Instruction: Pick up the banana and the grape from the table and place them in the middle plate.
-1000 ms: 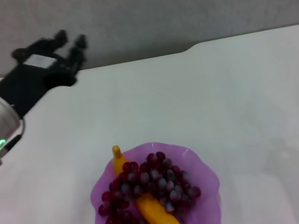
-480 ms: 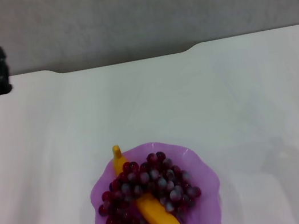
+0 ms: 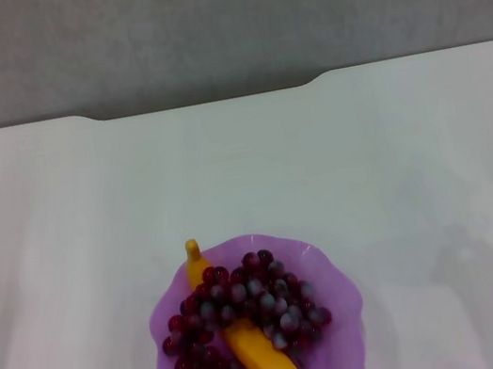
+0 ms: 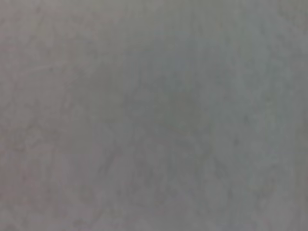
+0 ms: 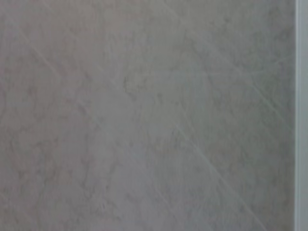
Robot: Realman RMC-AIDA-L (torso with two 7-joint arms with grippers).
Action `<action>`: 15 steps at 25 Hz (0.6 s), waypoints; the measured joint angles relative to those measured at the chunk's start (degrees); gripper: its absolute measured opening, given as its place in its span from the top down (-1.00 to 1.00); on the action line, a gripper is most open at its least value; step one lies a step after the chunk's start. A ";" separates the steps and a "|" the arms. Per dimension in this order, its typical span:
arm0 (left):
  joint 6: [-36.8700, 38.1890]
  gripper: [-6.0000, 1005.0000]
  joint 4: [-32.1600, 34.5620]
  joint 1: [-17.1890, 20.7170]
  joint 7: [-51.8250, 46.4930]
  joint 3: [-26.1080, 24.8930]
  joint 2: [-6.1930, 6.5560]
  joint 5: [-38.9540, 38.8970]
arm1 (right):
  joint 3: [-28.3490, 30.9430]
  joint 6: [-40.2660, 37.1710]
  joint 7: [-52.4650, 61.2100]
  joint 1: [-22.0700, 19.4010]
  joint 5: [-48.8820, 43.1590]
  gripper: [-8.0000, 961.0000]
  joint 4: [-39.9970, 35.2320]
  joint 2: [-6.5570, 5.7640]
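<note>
In the head view the purple scalloped plate (image 3: 328, 277) sits on the white table (image 3: 338, 159) near its front edge. A yellow banana (image 3: 264, 363) lies in the plate, running from the back left rim to the front. The bunch of dark red grapes (image 3: 248, 304) lies across the banana, also in the plate. Neither gripper shows in any view. Both wrist views show only a grey mottled surface.
The table's far edge has a notch (image 3: 203, 99) against a grey wall (image 3: 217, 18). A pale vertical strip (image 5: 301, 115) runs along one edge of the right wrist view.
The left arm has pulled back to the left and out of the head view. The plate, banana and grapes have not moved.
</note>
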 joint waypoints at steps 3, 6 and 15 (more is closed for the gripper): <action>-1.40 0.75 3.12 -0.64 0.07 -0.60 0.18 0.00 | 0.00 0.00 0.00 0.00 0.09 0.97 0.01 0.00; -3.34 0.78 6.52 -1.60 0.07 -0.62 0.34 -0.07 | 0.00 0.00 0.00 0.01 0.12 0.97 0.01 0.00; -10.36 0.80 16.64 -5.00 -0.25 -1.38 0.57 -1.60 | 0.10 0.00 0.00 0.01 0.32 0.97 -0.15 0.00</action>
